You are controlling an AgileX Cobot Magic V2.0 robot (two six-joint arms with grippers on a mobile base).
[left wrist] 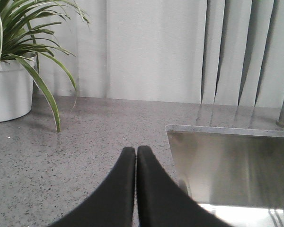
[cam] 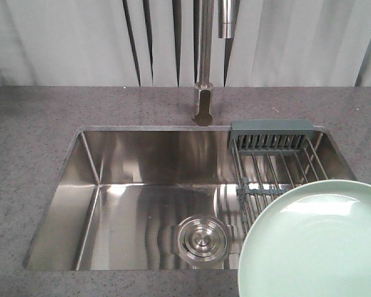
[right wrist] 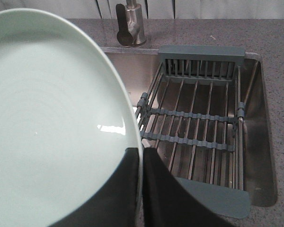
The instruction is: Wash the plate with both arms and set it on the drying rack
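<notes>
Front view: the plate (cam: 312,241) overlaps the drying rack (cam: 272,158) in the sink (cam: 142,167); left wrist view: the left hand (left wrist: 136,152) is pressed together, empty, above the tabletop (left wrist: 61,151) — sink rim just right of it; right wrist view: the right hand (right wrist: 142,158) pinches the plate's rim — rack beyond it.

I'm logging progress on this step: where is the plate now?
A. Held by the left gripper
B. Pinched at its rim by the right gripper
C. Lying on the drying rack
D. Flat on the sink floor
B: in the right wrist view the right gripper clamps the rim of the plate in front of the rack, while the left gripper is shut on nothing over the counter.
</notes>
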